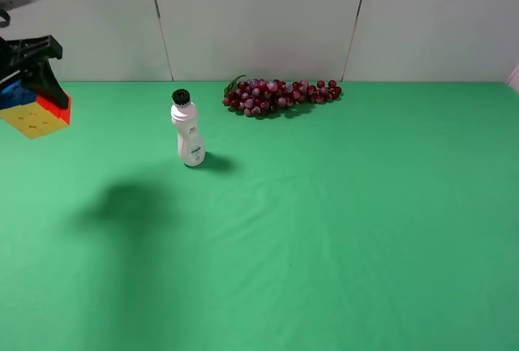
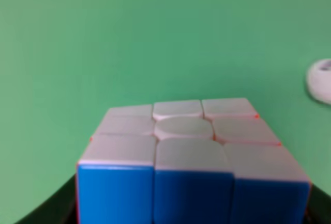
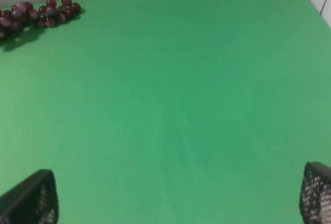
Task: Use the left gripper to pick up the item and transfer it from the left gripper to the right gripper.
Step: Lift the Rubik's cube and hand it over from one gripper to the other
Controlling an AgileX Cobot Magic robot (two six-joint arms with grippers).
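Observation:
At the far left of the exterior high view, the item point(image 1: 36, 112) hangs well above the green table, a puzzle cube showing yellow, blue, red and orange faces. My left gripper point(image 1: 32, 92) is shut on it, one black jaw slanting over its top. The lower middle of the left wrist view is filled by the cube point(image 2: 191, 157), with a pale top face and a blue front face. My right gripper point(image 3: 173, 198) does not show in the exterior high view. In its wrist view it stands wide open over bare cloth, with only its fingertips point(image 3: 31, 200) showing and nothing between them.
A white bottle point(image 1: 188, 136) with a black cap stands upright left of centre; its edge also shows as a white shape point(image 2: 320, 79) in the left wrist view. A bunch of dark red grapes point(image 1: 280, 96) point(image 3: 36, 14) lies at the back by the wall. Green cloth point(image 1: 340, 229) covers the table.

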